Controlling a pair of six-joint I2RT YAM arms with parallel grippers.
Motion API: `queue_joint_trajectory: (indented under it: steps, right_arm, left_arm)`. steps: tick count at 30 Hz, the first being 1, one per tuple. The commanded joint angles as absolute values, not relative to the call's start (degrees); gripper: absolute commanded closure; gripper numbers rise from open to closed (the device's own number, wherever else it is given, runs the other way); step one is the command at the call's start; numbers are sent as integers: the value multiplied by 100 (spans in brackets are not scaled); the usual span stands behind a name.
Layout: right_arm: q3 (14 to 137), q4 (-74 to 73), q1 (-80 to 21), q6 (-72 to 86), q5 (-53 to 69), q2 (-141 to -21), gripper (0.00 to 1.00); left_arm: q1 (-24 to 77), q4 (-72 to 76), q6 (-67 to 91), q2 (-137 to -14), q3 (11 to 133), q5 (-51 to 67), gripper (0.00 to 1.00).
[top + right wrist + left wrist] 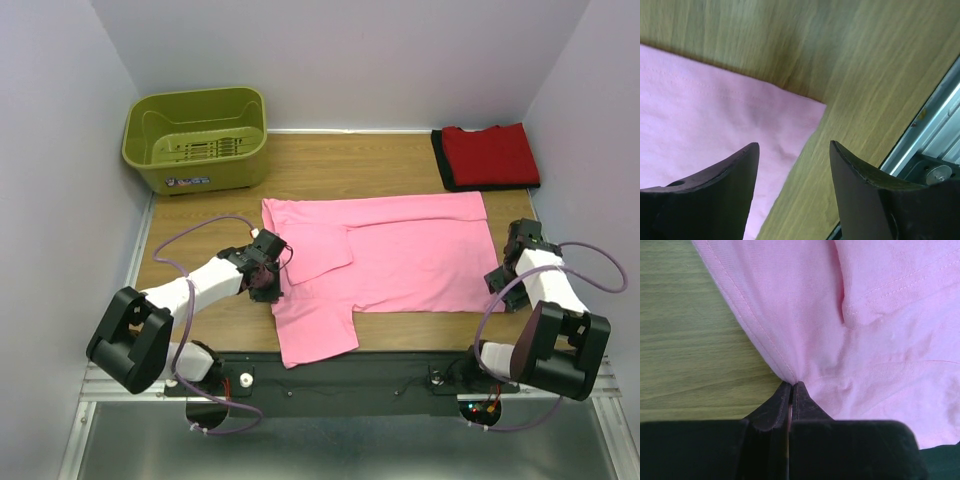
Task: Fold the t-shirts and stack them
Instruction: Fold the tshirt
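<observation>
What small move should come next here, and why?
Probably the right gripper lowers and closes on the corner of the pink shirt: its jaws hang open over that corner, while the left gripper is shut on the shirt's opposite side.

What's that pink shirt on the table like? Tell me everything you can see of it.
The pink t-shirt is plain, bright, soft knit cloth with stitched hems. It lies spread flat, sideways, on the wooden table. One sleeve is folded in over the body and the other points toward the near edge. The left gripper is shut on its edge near the sleeves. The right gripper hangs open over a hem corner.
</observation>
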State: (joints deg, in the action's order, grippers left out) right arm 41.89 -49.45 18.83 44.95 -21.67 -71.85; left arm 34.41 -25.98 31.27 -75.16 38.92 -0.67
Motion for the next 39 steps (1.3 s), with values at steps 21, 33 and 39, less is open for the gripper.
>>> queue_joint_trajectory:
  steps: [21, 33, 39]
  right_arm:
    - [3920, -4808, 2303, 5520, -2610, -7796, 44]
    - [3815, -4465, 2355, 5362, -2707, -8007, 65]
    - [3735, -4386, 2355, 5291, -2716, -7858, 87]
  left_arm:
    - [3507, -2654, 3076, -7445, 3797, -97, 100]
    - [3516, -2716, 3111, -7453, 3814, -141, 100]
    - [3516, -2725, 3138, -7427, 3823, -149, 100]
